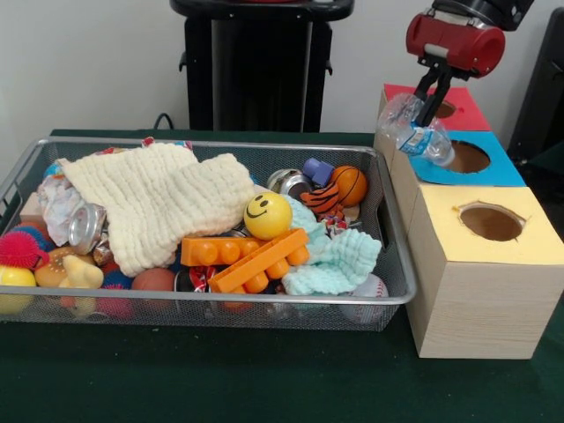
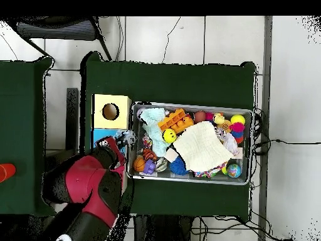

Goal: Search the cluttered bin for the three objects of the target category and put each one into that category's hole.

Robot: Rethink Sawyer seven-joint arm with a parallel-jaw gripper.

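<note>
The bin [image 1: 388, 300] is sitting below and off to 1 side of my gripper [image 1: 426, 113]. I am pinching 1 crumpled clear plastic piece [image 1: 421, 132] between closed fingers, hanging just beside the blue-topped hole [image 1: 468, 158].

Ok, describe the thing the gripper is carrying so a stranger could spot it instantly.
Start at the row of wooden boxes right of the wire bin. Above the blue-topped hole hangs the red gripper, shut on a crumpled clear plastic bottle. It alone is see-through and off the table; the toys and cloths lie in the bin.
</note>
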